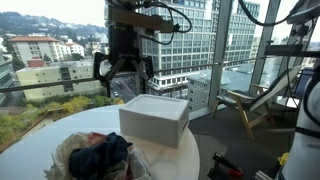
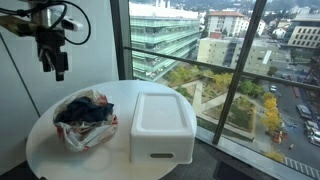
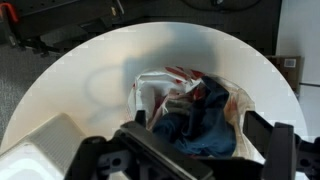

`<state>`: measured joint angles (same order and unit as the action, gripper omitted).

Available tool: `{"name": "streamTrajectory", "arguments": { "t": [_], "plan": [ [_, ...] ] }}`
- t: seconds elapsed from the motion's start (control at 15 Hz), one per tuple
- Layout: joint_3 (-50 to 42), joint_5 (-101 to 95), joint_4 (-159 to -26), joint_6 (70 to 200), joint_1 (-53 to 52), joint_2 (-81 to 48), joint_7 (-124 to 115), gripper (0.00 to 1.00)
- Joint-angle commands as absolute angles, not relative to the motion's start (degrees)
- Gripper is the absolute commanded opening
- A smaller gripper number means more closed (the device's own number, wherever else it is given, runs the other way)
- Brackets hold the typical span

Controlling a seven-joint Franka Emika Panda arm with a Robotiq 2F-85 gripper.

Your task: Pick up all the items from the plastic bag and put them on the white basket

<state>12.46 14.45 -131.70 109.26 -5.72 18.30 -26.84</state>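
Note:
A clear plastic bag (image 2: 84, 122) lies on the round white table, stuffed with dark blue and red cloth items (image 3: 200, 115). It also shows in an exterior view (image 1: 95, 158). The white basket (image 2: 162, 125) stands beside the bag, with its rim down in an exterior view (image 1: 153, 117). My gripper (image 3: 200, 150) hangs high above the bag, open and empty, with its fingers spread on either side of the bag in the wrist view. It is well above the table in both exterior views (image 2: 55, 62) (image 1: 122, 75).
The round white table (image 2: 60, 150) stands next to floor-to-ceiling windows (image 2: 200, 50). A wooden chair frame (image 1: 245, 105) stands beyond the table. A white wall (image 2: 20, 80) is behind the arm.

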Motion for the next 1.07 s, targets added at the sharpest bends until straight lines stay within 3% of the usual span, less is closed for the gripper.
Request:
{"name": "streamTrajectory", "arguments": {
  "t": [0.0, 0.33, 0.6, 0.87, 1.0],
  "plan": [
    [14.5, 13.2, -137.1, 116.7, -6.9, 16.8, -28.3, 1.00],
    [17.9, 17.3, -147.2, 133.6, -11.4, 9.6, -27.2, 1.00],
    [20.7, 13.4, -146.9, 153.6, -14.4, 1.2, -30.7, 1.00],
    [19.1, -5.2, -145.7, 167.1, -14.6, -5.7, -38.2, 1.00],
    [12.8, -15.3, -144.2, 168.7, -17.6, -7.9, -42.1, 1.00]
  ]
}}
